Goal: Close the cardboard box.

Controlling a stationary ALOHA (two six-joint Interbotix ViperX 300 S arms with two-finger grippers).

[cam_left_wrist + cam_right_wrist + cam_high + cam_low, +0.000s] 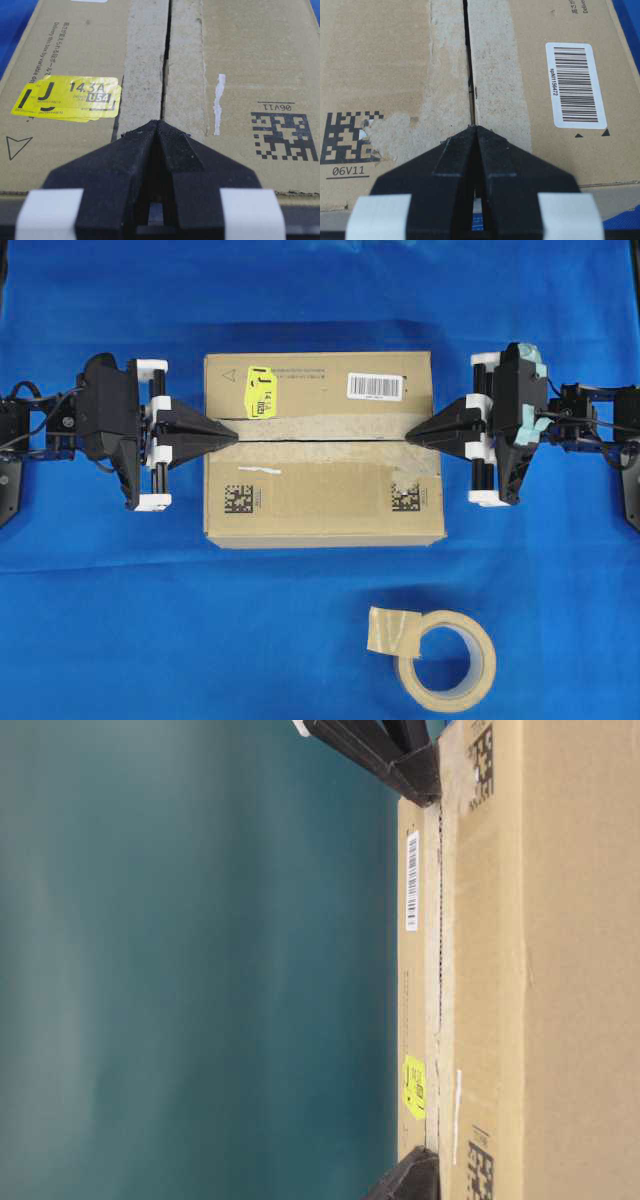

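The brown cardboard box [322, 450] lies in the middle of the table with both top flaps folded flat, meeting along a centre seam [320, 440]. A yellow sticker [261, 392] and a barcode label [376, 386] mark the far flap; QR codes mark the near one. My left gripper [232, 435] is shut, its tip over the seam's left end. My right gripper [410, 437] is shut too, its tip over the seam's right end. In the wrist views the box top [240, 65] [385, 65] fills the frame beyond the left gripper [159, 123] and the right gripper [476, 128].
A beige tape roll [440, 657] lies on the blue cloth [120, 620] in front of the box, right of centre. The table-level view is turned sideways and shows the box top [480, 970] with a black gripper tip at each end.
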